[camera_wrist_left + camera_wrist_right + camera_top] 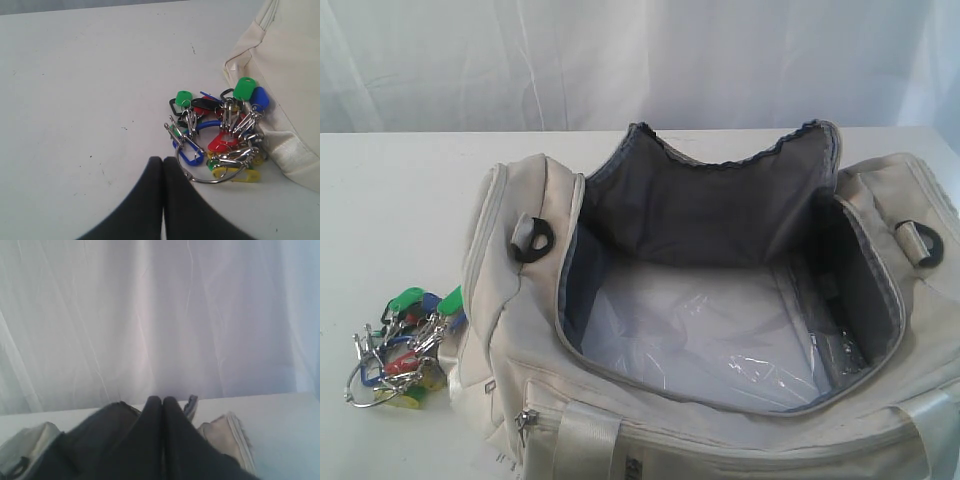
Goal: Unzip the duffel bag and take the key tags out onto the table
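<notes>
While my left fingers are pressing flat against each other, their black tips are pointing toward the key tags, which are lying just beyond them on the white tabletop. Green, blue, red and yellow tags are tangling with metal rings and clips in one loose heap. The far side of the heap is touching the cream end wall of the duffel bag.

From the exterior camera, the bunch is resting outside the bag, at its left end. The bag is sitting wide open, its grey zipper edge curving around the mouth. Grey lining is showing on the inner walls, and a clear plastic sheet is lying across the pale floor inside. A black D-ring is sitting at each end of the bag.

Farther off, my right fingers are likewise pressing tight together, hanging above the bag's dark opening and cream rim. Behind everything, a white curtain is hanging in soft folds.
</notes>
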